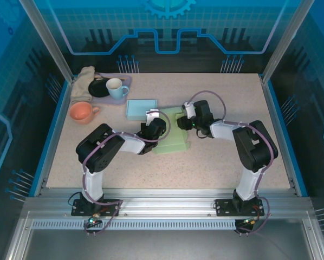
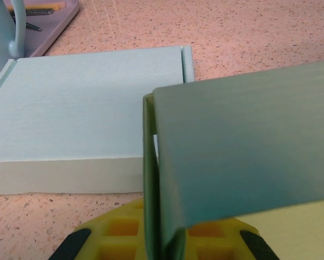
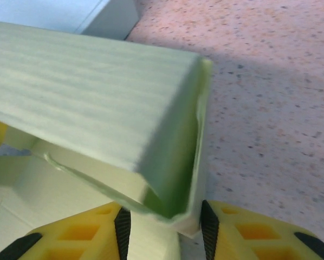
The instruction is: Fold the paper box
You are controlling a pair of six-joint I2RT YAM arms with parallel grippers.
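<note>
The light green paper box (image 1: 170,140) lies half-formed in the middle of the table, between both arms. My left gripper (image 1: 160,126) is at its left side, shut on an upright green wall (image 2: 151,179) that runs between its yellow fingers. A flap of the box (image 2: 243,146) leans across the right of the left wrist view. My right gripper (image 1: 182,121) is at the box's far right corner. Its black pads (image 3: 122,230) stand on both sides of a doubled-over wall (image 3: 178,157) of the box (image 3: 91,86). The right gripper (image 3: 163,230) is part open around that fold.
A finished pale blue box (image 1: 141,109) sits just behind the green one, close in front of the left gripper (image 2: 86,103). At the back left are a purple tray (image 1: 126,80) with a blue mug (image 1: 116,88), a beige cloth (image 1: 85,81) and an orange cup (image 1: 82,112).
</note>
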